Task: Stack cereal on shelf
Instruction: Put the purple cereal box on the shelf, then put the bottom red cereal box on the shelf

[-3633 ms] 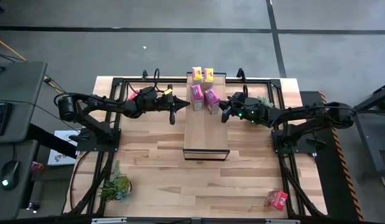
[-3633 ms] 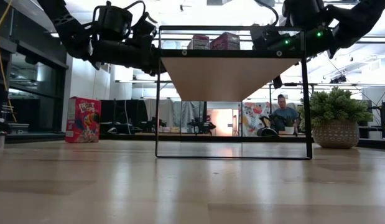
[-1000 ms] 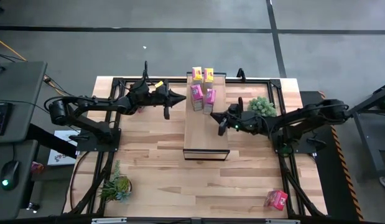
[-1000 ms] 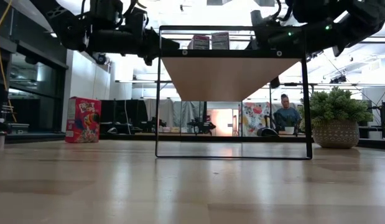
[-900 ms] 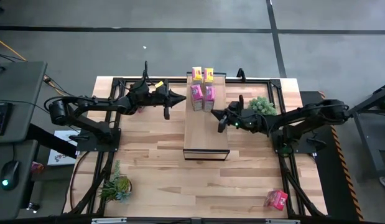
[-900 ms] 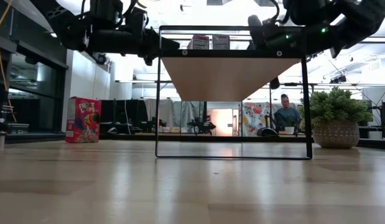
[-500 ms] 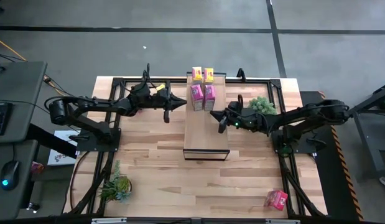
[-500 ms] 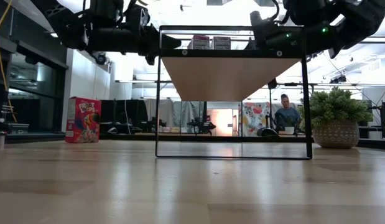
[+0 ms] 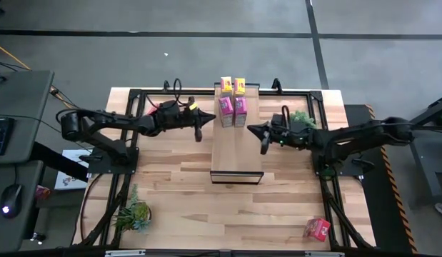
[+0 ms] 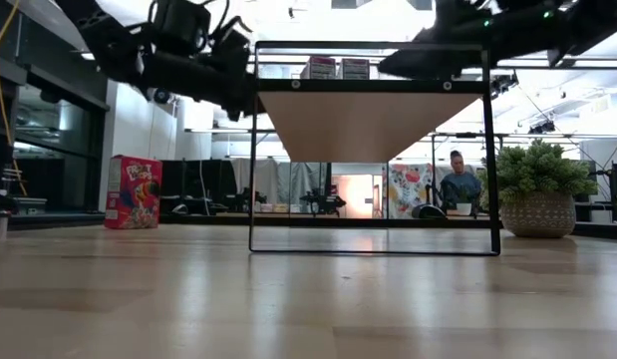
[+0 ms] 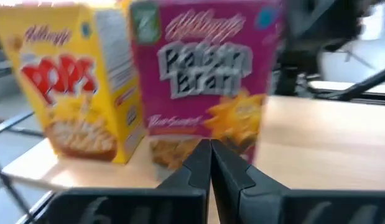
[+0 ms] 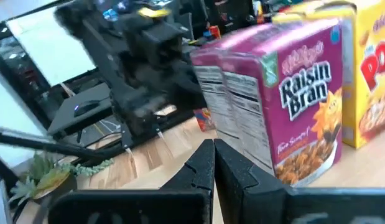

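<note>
The shelf (image 9: 237, 153) stands raised at the table's middle. At its far end two yellow cereal boxes (image 9: 233, 86) stand upright, with two pink ones (image 9: 233, 111) side by side just nearer. My left gripper (image 9: 205, 118) is shut and hovers off the shelf's left edge, pointing at the left pink box (image 11: 208, 74). My right gripper (image 9: 251, 130) is shut beside the shelf's right edge, near the right pink box (image 12: 292, 106). Neither touches a box. One red box (image 9: 317, 228) lies near the table's front right corner, and another (image 10: 134, 191) stands at the far left.
A potted plant (image 9: 300, 118) stands right of the shelf under my right arm. A second plant (image 9: 135, 214) lies at the near left. The shelf's near half is bare wood. A dark frame (image 9: 128, 128) runs along the table's sides.
The right pink box, at first skewed, has been turned square against the left one. My right gripper has then risen and moved a little toward the table's near edge. My left gripper has ended about where it was, staying shut.
</note>
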Robot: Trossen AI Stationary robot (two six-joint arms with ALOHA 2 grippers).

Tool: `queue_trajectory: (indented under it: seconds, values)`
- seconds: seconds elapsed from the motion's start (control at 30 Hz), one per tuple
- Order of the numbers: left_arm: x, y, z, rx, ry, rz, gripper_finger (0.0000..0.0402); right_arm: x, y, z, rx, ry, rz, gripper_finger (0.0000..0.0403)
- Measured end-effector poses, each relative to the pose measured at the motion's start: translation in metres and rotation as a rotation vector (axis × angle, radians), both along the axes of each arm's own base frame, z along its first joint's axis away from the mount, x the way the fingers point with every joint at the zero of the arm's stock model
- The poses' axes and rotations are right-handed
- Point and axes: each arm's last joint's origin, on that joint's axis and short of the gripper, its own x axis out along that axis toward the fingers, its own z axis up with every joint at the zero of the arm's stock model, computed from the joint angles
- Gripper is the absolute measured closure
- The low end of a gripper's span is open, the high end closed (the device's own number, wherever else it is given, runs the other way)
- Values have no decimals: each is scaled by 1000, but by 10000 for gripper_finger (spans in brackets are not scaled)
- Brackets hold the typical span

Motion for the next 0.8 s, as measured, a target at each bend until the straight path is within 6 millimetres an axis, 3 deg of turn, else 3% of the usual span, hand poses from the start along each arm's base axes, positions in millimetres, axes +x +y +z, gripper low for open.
queue_trajectory:
  seconds: [0.2,0.47,0.67,0.8]
  values:
    - [10,12,-13,31,-61,139,402,-10,15,13,-67,-30,30,403]
    - [24,27,-22,-5,-28,77,402,-13,27,14,-91,-20,12,403]
    - [27,31,-20,26,-22,81,401,-14,32,13,-90,-12,20,403]
    - [16,29,-7,32,38,85,401,-14,35,12,-96,1,9,403]
